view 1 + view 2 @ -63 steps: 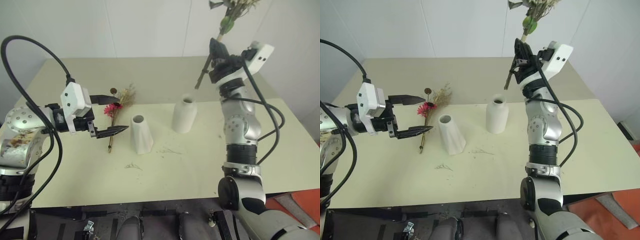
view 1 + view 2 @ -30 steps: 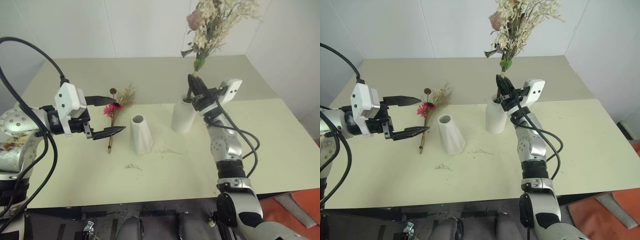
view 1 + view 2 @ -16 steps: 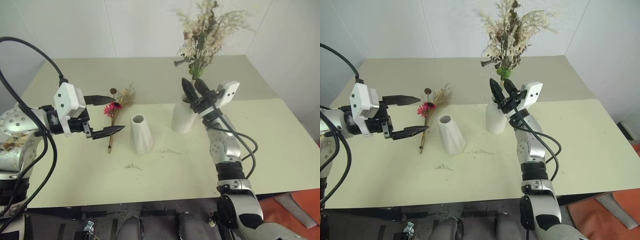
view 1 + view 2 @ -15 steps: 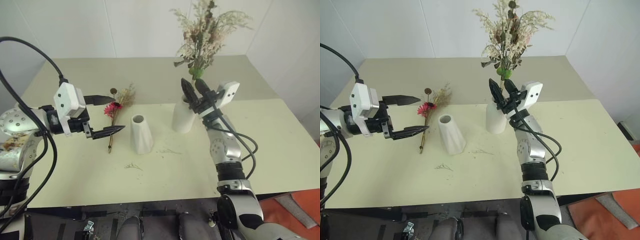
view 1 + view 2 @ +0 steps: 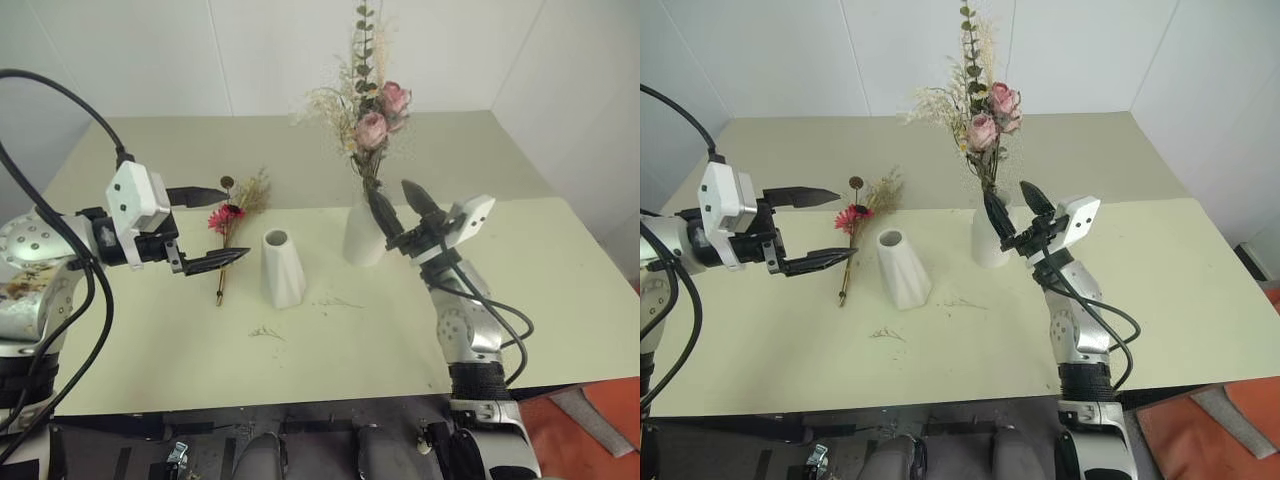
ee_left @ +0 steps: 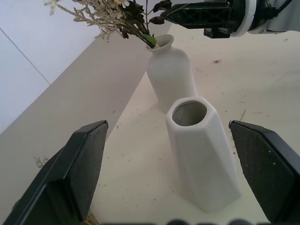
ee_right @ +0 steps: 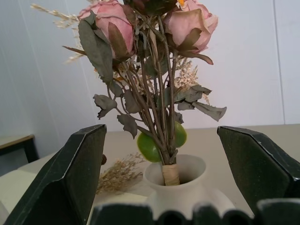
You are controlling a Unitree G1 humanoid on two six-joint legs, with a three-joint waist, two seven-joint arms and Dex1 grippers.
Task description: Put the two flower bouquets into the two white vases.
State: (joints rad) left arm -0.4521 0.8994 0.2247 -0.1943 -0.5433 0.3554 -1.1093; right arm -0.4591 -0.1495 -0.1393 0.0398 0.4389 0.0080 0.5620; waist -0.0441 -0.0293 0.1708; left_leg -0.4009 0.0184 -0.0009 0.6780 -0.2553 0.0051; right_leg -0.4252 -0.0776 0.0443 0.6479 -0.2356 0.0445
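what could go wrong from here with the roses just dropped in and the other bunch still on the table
1. The rose bouquet stands tall and top-heavy in the rounded vase; the open right gripper sits right beside the neck, so a careless pull-back might tip it.
2. The slim bouquet lies flat on the table; the open left gripper may pinch poorly or knock the empty faceted vase.

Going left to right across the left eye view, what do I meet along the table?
Left gripper → slim bunch lying flat → empty short vase → tall vase holding the rose bouquet → right gripper.
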